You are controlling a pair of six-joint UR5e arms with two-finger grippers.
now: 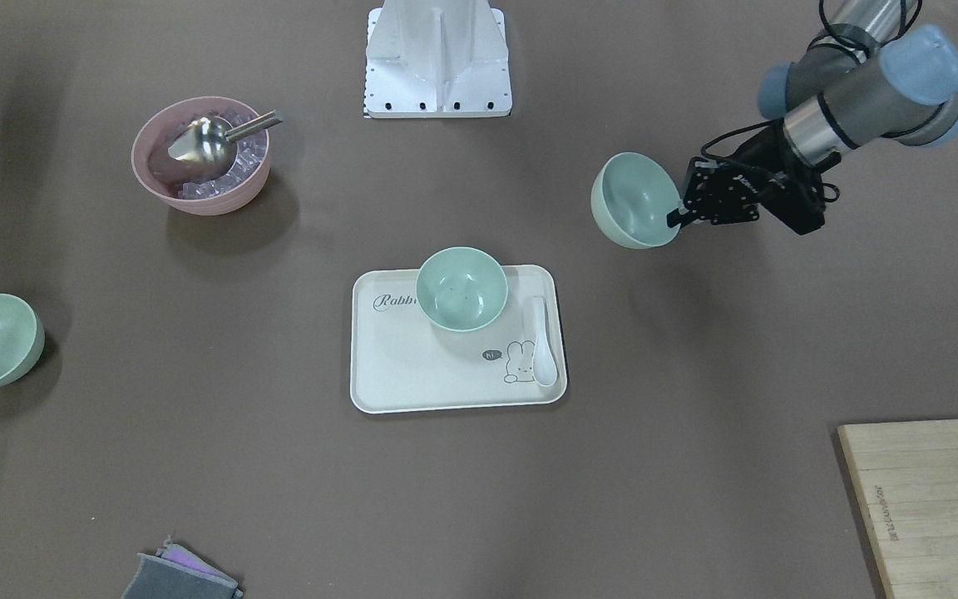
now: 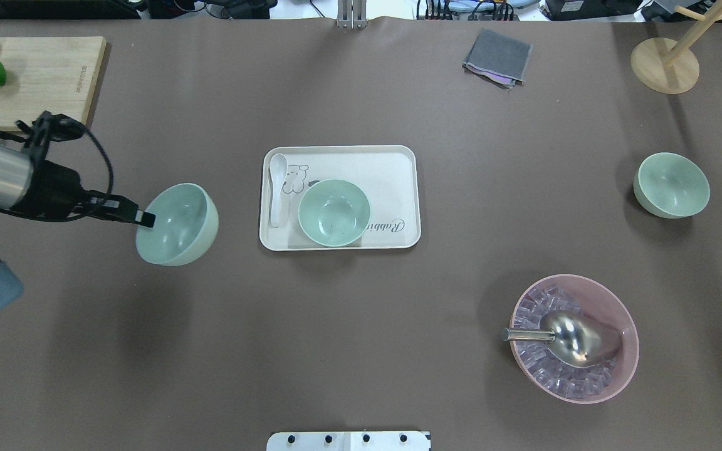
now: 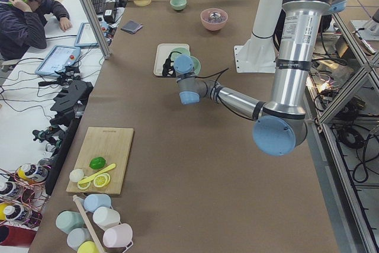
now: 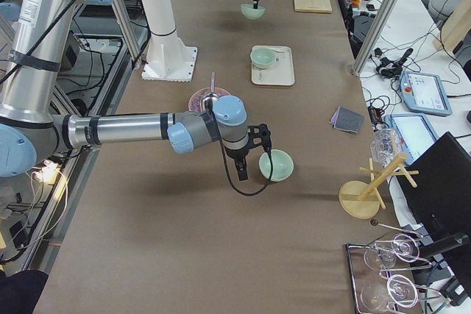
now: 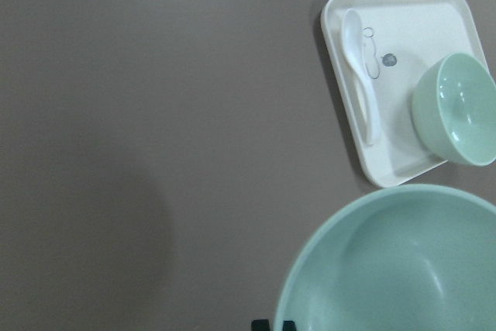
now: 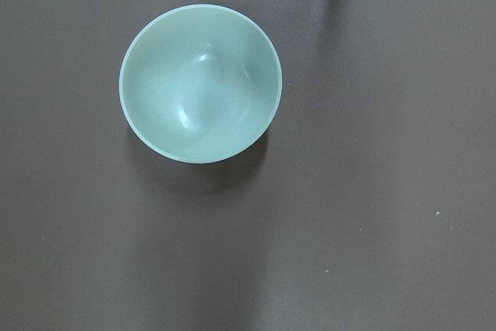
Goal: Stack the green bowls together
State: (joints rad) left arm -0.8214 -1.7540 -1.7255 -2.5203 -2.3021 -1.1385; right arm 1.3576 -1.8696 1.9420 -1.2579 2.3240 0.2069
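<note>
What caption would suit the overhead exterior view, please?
Left gripper holds a green bowl by its rim beside the tray with a second bowl.

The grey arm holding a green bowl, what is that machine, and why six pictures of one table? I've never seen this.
It is one of two robot arms at a table, each ending in a two-finger tool. Four fixed cameras look from overhead, across the table and each end; two ride on the wrists. The left tool grips a green bowl by its rim, tilted. A second green bowl sits on a white tray beside a spoon. A third green bowl stands alone, the right tool near it, wide open. A pink bowl holds clear cubes and a metal scoop.
</note>
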